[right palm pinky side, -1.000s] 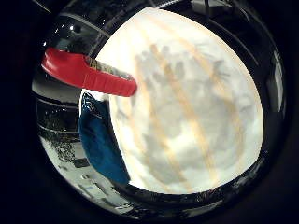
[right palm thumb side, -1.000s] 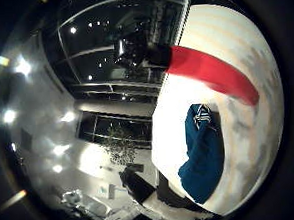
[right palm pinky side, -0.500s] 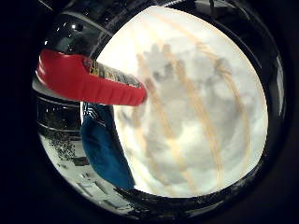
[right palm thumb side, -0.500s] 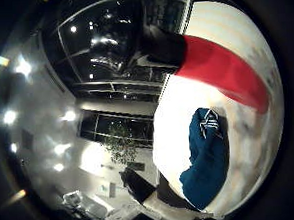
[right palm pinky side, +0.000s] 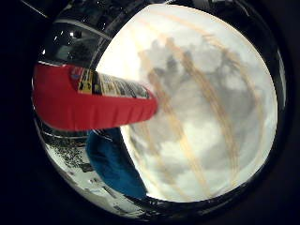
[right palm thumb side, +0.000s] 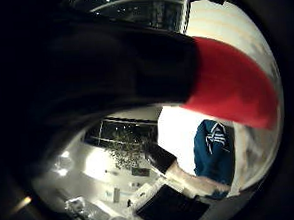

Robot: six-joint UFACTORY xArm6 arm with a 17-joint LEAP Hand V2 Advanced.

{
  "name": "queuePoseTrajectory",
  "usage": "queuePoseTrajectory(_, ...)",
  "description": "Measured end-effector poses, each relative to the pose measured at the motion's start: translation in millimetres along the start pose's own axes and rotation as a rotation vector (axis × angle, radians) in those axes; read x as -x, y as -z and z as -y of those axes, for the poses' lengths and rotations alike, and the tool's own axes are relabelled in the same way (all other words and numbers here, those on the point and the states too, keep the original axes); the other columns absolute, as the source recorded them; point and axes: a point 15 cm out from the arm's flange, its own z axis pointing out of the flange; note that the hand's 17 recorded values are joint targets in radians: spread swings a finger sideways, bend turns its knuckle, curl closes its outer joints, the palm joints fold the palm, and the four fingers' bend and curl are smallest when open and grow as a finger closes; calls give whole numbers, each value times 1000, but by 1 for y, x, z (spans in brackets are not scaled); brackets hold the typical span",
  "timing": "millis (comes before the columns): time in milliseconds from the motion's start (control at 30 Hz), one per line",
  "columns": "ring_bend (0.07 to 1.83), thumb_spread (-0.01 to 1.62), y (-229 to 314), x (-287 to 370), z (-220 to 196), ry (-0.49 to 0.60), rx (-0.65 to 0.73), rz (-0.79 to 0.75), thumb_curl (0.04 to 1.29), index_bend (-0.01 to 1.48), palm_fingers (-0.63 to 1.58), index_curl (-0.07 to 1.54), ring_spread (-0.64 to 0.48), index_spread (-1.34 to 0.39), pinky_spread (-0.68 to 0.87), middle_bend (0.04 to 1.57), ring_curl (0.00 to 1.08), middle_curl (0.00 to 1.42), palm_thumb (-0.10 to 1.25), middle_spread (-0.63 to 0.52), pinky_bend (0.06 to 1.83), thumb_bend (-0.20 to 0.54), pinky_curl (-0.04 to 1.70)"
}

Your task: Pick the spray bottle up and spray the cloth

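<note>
The red spray bottle (right palm pinky side: 89, 98) with a printed label fills much of the right little finger side palm view, close to the palm. The right thumb side palm view shows its red body (right palm thumb side: 236, 85) and its black spray head (right palm thumb side: 115, 72), very close and filling much of that view. The blue cloth (right palm pinky side: 112, 164) lies crumpled on the white round table (right palm pinky side: 216, 112), beside the bottle; the thumb side view shows it (right palm thumb side: 214, 146) too.
The table's edge (right palm pinky side: 141, 192) runs just past the cloth. Beyond it is a dark room with glass walls, ceiling lights and a potted plant (right palm thumb side: 124, 146).
The bottle has grown much larger in both views and its black head now covers most of the thumb side view: the palm has come closer to it. The cloth has not moved.
</note>
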Motion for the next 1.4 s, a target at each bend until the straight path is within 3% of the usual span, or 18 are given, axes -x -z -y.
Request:
queuePoseTrajectory(133, 752, 951, -2, 1, 0, 1, -2, 4, 309, 160, 732, 280, -37, -205, 123, 450, 359, 417, 513, -16, 256, -22, 272)
queuePoseTrajectory(267, 899, 957, -8, 2, 1, -1, -28, 22, 319, 212, 1163, 337, -207, -333, -131, 608, 437, 511, 602, -130, 586, -17, 348)
queuePoseTrajectory(433, 1043, 954, -21, 11, 4, -7, -16, 72, 332, 523, 1381, 521, -218, -386, -350, 888, 500, 619, 702, -148, 869, -13, 459)
queuePoseTrajectory(600, 1256, 932, -28, 23, 0, -29, -7, 142, 400, 840, 1364, 681, -194, -337, -335, 1100, 557, 666, 907, -138, 1081, -1, 561)
queuePoseTrajectory(800, 1404, 885, -32, 47, 3, -21, 24, 250, 542, 1047, 1245, 759, -172, -262, -248, 1253, 603, 689, 1097, -118, 1251, 6, 685)
queuePoseTrajectory(1100, 1474, 722, -30, 61, 0, 31, 83, 264, 733, 1118, 1180, 758, -163, -231, -184, 1335, 609, 679, 1108, -100, 1264, -16, 835)
queuePoseTrajectory(1400, 1499, 663, -2, 77, 13, 133, 166, 198, 831, 1139, 1171, 754, -159, -230, -166, 1355, 598, 667, 1073, -97, 1206, -16, 963)
